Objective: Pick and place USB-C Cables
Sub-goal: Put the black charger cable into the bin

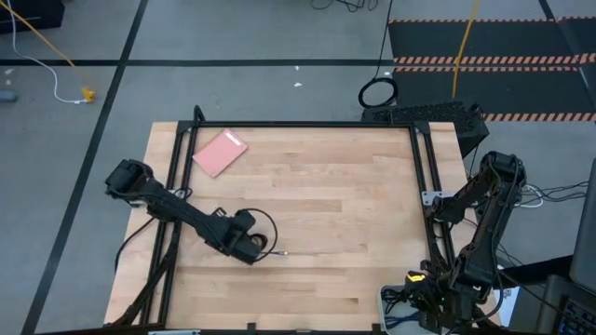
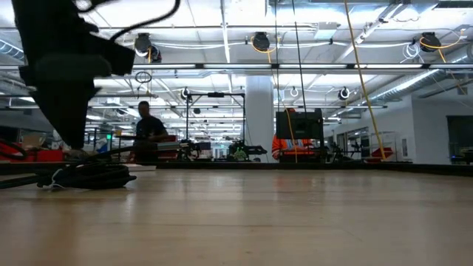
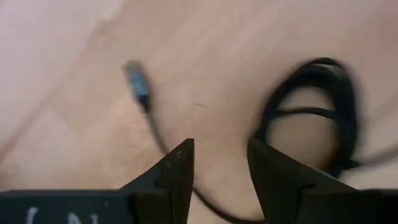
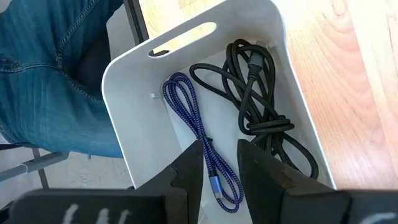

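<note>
The left gripper hangs low over the worktop, its fingers spread a little with bare wood showing in the gap. A black cable lies on the wood just beyond them: its loop sits ahead of one finger, and a thin strand runs out past the other to a small plug; near the fingers the strand passes under the gap, though whether either finger touches it cannot be told. From above, this cable curls right beside the left gripper, left of the worktop's middle, with wide open wood to its right and toward the far edge, where only a pink card lies near the far-left corner. The right gripper hovers over a white bin, fingers slightly parted and holding nothing. In the bin lie a purple-blue cable directly under the gap and a second black cable beside it. The bin sits at the worktop's near-right corner, inside the black frame rail. A person's jeans show just beyond the bin.
</note>
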`<state>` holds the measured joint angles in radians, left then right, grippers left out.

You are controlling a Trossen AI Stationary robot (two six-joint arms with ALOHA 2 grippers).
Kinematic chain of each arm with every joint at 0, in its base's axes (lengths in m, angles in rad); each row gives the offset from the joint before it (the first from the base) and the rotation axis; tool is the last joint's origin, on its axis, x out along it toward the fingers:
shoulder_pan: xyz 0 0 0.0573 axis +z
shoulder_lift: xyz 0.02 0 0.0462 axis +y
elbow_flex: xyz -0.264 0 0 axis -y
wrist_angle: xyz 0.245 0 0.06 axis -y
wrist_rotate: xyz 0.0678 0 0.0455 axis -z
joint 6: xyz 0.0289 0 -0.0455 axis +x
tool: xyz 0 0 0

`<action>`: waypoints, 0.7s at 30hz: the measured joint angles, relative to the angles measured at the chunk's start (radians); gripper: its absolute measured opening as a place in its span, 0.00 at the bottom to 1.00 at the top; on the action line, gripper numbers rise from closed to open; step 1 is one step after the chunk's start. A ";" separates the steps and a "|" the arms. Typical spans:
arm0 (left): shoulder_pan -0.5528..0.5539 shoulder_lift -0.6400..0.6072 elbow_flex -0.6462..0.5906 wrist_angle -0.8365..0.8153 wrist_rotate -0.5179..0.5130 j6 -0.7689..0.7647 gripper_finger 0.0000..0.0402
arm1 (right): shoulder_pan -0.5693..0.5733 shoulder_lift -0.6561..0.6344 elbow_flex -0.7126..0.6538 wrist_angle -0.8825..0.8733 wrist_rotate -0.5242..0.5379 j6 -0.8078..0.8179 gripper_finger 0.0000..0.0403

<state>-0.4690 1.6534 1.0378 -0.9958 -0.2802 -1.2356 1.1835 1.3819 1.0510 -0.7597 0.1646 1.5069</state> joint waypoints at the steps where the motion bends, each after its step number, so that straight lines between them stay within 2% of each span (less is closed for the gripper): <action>1: -0.008 -0.002 0.000 0.022 -0.001 0.003 0.38 | 0.000 0.000 0.000 0.000 0.001 0.000 0.23; 4: -0.032 0.004 0.000 0.063 -0.001 0.001 0.43 | 0.000 0.000 0.000 0.000 0.021 0.000 0.23; 13: -0.018 0.078 0.000 0.082 0.018 -0.003 0.70 | 0.000 0.000 0.000 0.001 0.019 0.000 0.23; 17: 0.001 0.117 0.000 0.083 0.045 0.006 0.73 | 0.000 0.000 0.000 0.008 0.019 -0.001 0.23; 21: 0.016 0.138 0.002 0.090 0.054 0.041 0.69 | 0.000 0.000 0.000 0.008 0.019 -0.001 0.23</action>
<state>-0.4532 1.7915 1.0393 -0.9061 -0.2260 -1.1946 1.1835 1.3819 1.0508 -0.7513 0.1833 1.5063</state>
